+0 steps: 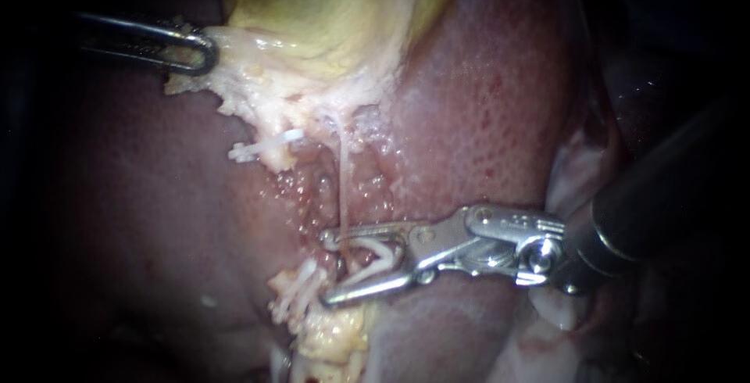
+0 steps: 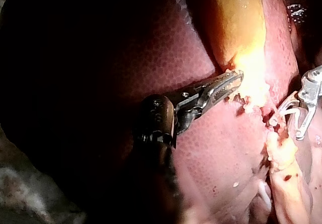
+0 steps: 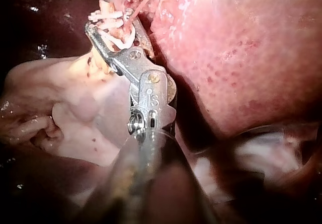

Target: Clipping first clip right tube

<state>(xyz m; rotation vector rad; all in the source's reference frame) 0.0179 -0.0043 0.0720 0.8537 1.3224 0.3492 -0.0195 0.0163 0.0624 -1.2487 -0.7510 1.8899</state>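
Straddling the tube: right instrument's jaws, clip between them.

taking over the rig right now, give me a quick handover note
Left instrument: jaws shut on pale tissue at the edge of the gallbladder.
Right instrument: jaws hold a white clip, not yet closed, straddling the thin tube over the liver.
Done: clip placed around the tube.
Left: squeeze it closed, release, back out.
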